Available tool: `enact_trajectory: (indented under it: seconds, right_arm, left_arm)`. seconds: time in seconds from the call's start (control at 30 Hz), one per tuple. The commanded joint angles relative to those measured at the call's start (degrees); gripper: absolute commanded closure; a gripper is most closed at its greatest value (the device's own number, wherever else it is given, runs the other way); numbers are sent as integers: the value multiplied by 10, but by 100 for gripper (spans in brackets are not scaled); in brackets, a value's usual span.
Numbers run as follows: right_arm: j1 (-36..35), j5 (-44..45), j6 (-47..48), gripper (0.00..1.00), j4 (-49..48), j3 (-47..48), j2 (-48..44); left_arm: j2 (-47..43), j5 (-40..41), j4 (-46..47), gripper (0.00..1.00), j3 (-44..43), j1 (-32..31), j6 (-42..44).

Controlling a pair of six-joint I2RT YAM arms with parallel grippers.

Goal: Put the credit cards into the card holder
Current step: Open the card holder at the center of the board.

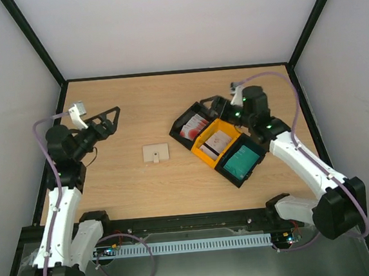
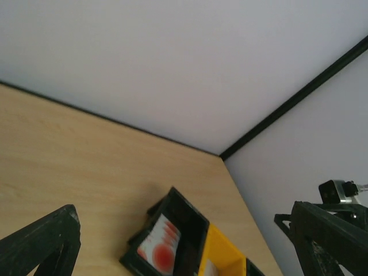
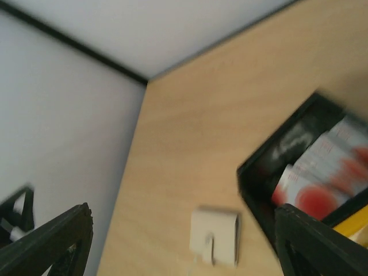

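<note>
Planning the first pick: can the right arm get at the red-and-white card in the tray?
Probably yes. The right gripper hangs open beside that end compartment. Nothing lies over the red-and-white card, and the tray is open-topped. Only its walls might crowd the grasp.

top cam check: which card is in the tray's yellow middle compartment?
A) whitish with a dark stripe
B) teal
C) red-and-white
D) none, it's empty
A: in the top view the whitish dark-striped card lies in the yellow compartment. The red-and-white card and the teal card sit on either side of it in the tray.
</note>
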State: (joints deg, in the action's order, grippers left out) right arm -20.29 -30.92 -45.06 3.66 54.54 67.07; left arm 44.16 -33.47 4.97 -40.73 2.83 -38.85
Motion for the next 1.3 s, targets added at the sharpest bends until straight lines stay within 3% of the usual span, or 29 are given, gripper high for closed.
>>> enact_trajectory:
  seconds: [0.0, 0.17, 0.33, 0.67, 0.97, 1.27]
  right_arm:
    - [-96, 4, 69, 16, 69, -24, 14]
    - [-217, 43, 132, 17, 103, -39, 65]
    - [-303, 131, 167, 16, 125, -20, 164]
    - [-310, 197, 157, 17, 89, 40, 318]
    - [-310, 241, 92, 32, 31, 99, 413]
    - [-310, 269, 45, 50, -14, 122, 458]
  left_arm:
    - [28, 7, -21, 0, 15, -43, -2]
    - [78, 115, -102, 1, 20, -115, -12]
    - [140, 161, -129, 5, 38, -143, -51]
    - [241, 151, -95, 14, 67, -153, -76]
    - [312, 147, -74, 44, 68, -159, -73]
    - [403, 134, -48, 49, 58, -160, -64]
